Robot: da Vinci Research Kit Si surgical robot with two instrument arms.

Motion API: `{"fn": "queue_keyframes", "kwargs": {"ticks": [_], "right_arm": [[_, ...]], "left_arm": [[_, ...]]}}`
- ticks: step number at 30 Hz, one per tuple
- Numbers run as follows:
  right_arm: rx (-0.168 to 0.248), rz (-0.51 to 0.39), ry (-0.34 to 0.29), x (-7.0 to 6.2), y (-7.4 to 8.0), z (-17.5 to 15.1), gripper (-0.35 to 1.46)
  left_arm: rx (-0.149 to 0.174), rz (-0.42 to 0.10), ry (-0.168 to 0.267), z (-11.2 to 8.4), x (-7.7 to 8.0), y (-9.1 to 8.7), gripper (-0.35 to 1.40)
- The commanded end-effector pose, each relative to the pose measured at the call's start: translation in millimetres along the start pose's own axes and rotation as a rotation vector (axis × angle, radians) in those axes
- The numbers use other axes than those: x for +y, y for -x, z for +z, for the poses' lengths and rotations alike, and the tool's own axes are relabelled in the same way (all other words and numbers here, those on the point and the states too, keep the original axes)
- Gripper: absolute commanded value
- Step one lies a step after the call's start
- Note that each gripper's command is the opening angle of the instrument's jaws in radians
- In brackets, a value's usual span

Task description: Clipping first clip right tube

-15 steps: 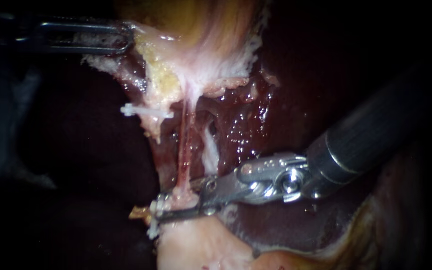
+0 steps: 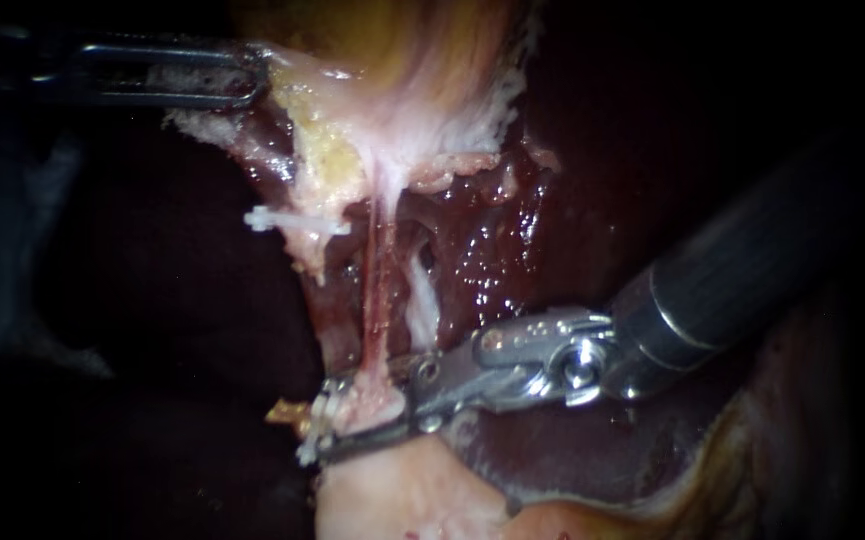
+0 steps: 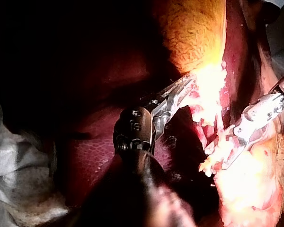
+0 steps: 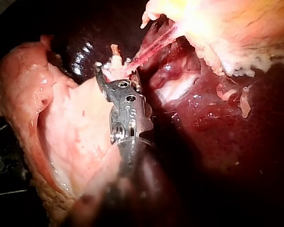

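Step in hand: clip release. The right instrument's end effector (image 2: 357,412), carrying a white plastic clip (image 2: 314,430), straddles the lower end of the thin reddish tube (image 2: 377,300). Both jaws are easing off it, but latching cannot be confirmed. The left instrument's end effector (image 2: 255,76) is clenched on the pale yellow gallbladder (image 2: 422,60), tensioning the tube. Next move: open the jaws further and release the clip. The wet dark red liver (image 2: 492,250) lies close behind, so clearance is slight.

Instruments: two, left instrument (image 2: 257,75) at 11 o'clock, right instrument (image 2: 327,420) coming in from 3 o'clock.
Clips: two, both white; upper clip (image 2: 292,222) at 10 o'clock, lower clip (image 2: 318,410) at 7 o'clock.
Tubes: one plainly seen, a reddish tube (image 2: 377,300), central.
Liver (image 2: 497,240): one.
Gallbladder (image 2: 402,60): one.
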Motion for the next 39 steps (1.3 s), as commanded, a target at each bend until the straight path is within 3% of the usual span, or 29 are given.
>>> {"fn": "queue_keyframes", "kwargs": {"ticks": [1,12,24,39], "right_arm": [[0.002,0.0,0.004,0.0,-0.1,0.2,0.5],[0.017,0.001,-0.001,-0.1,-0.2,-0.4,0.5],[0.158,0.061,-0.041,0.1,-1.7,-2.5,0.5],[0.191,0.101,-0.126,-0.2,-1.6,-2.4,0.5]], "left_arm": [[0.0,0.0,0.0,0.0,0.0,0.0,-0.35],[0.0,0.001,0.0,-0.1,0.0,0.0,-0.35],[0.0,0.001,0.001,-0.1,0.0,0.0,-0.35],[0.0,0.001,0.0,-0.1,0.0,0.0,-0.35]]}}
